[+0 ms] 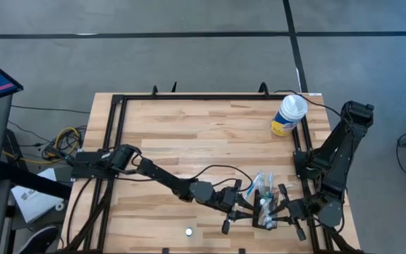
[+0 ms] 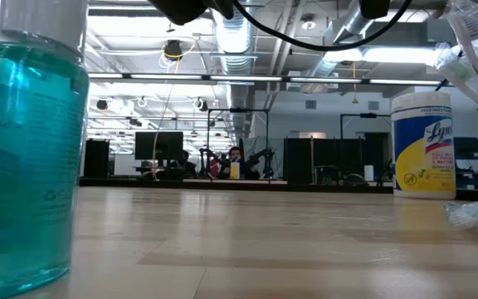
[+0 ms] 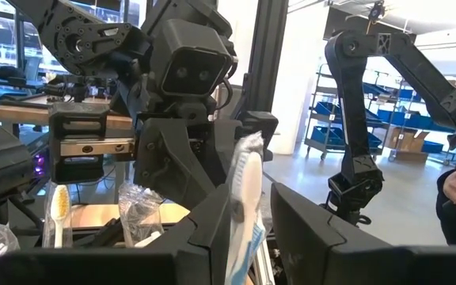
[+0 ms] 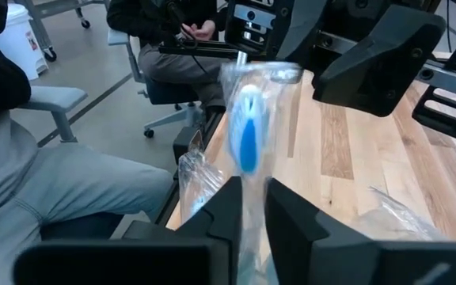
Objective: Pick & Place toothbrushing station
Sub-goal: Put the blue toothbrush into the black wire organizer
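Station (image 1: 266, 212) between my grippers; left gripper (image 3: 248, 237) clamps wrapped toothbrush (image 3: 246, 182) upright for slotting; right gripper (image 4: 248, 214) pinches another, grip uncertain.

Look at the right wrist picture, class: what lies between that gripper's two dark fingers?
In the right wrist view, a plastic-wrapped toothbrush with a blue-and-white head stands upright between the right gripper's fingers; wooden table lies beyond.

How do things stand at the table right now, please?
Left gripper shut on plastic-wrapped white-and-blue toothbrush. Right gripper opposite, at small black mesh holder. White-lidded yellow canister well apart.
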{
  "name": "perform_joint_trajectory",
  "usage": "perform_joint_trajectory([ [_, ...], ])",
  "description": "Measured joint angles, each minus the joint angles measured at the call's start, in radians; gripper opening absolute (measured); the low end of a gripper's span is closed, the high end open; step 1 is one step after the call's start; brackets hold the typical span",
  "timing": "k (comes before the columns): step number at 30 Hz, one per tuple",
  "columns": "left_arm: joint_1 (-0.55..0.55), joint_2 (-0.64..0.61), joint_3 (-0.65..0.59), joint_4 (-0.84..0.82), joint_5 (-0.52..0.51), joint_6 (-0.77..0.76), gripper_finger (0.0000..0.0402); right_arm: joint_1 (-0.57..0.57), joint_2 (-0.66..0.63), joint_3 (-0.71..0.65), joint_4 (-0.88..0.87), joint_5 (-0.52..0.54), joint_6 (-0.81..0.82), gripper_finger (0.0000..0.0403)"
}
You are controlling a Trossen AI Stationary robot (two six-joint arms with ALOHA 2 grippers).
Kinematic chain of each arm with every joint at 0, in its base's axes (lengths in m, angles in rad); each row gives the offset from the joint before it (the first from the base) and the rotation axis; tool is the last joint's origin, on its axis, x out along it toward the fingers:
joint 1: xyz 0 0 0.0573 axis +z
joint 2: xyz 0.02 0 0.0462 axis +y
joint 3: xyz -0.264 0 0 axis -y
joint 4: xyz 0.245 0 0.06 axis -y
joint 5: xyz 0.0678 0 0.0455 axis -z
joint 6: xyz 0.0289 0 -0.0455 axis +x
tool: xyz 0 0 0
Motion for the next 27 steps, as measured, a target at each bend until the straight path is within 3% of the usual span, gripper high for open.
perform_joint_trajectory([
  [6,0.0,0.0,0.0,0.001,0.0,0.0,0.0088,0.0,0.0,0.0,0.0,0.0,0.0,0.0067],
  [27,-0.003,0.0,0.0,0.024,0.0,0.004,0.0088,0.027,-0.037,-0.001,-0.001,-0.022,-0.002,0.0067],
])
